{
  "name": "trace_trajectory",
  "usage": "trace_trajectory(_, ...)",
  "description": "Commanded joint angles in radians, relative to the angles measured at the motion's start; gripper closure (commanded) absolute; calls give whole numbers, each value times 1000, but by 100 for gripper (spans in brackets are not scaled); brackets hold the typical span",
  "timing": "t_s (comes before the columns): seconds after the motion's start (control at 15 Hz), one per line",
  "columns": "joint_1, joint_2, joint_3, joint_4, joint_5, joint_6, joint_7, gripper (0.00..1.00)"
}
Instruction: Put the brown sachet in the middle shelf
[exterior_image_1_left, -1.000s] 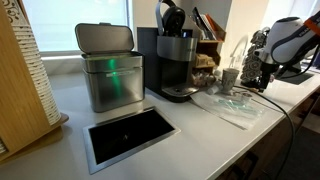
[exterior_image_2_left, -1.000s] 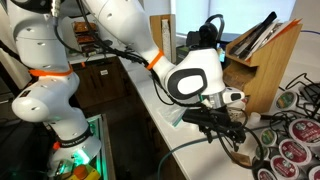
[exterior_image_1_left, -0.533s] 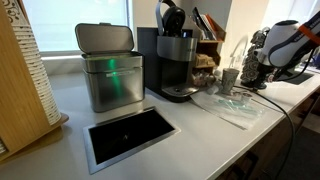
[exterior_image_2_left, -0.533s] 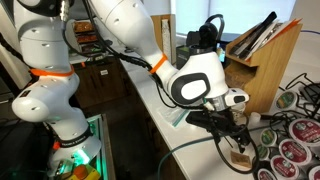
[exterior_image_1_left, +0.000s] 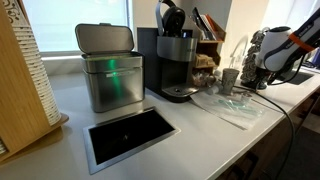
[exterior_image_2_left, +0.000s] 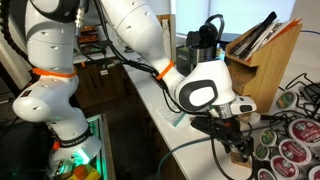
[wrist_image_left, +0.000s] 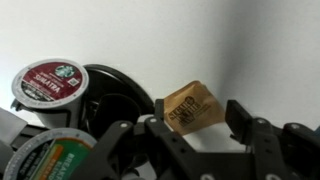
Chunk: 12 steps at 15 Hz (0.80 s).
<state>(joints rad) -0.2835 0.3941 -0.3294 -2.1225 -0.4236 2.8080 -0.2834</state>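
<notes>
The brown sachet (wrist_image_left: 188, 106) lies on the white counter, tilted, between my two fingers in the wrist view. My gripper (wrist_image_left: 198, 118) is open around it, with a gap showing on the right finger's side. In an exterior view the gripper (exterior_image_2_left: 234, 136) hangs low over the sachet (exterior_image_2_left: 241, 156), beside the pod carousel. The brown wooden rack shows in both exterior views (exterior_image_1_left: 208, 45) (exterior_image_2_left: 262, 62). Its middle shelf (exterior_image_1_left: 207, 50) lies behind the coffee machine and is partly hidden.
A dark wire pod carousel (exterior_image_2_left: 292, 140) with several coffee pods (wrist_image_left: 48, 80) stands right next to the sachet. A coffee machine (exterior_image_1_left: 176, 62), a metal bin (exterior_image_1_left: 108, 68), a counter hatch (exterior_image_1_left: 130, 135) and clear plastic items (exterior_image_1_left: 232, 103) are on the counter.
The arm has shifted a little and dropped lower, so the gripper is now closer over the sachet by the carousel. The jaws remain open.
</notes>
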Motion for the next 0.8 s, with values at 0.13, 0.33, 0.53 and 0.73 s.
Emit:
trace_trajectory(0.13, 23, 52, -14, 41, -12, 22, 43, 34)
trace_trajectory(0.33, 25, 56, -14, 47, -12, 22, 46, 33)
trace_trajectory(0.53, 22, 66, -12, 57, -8, 14, 47, 38)
trace_trajectory(0.73, 25, 73, -14, 65, -9, 9, 50, 63)
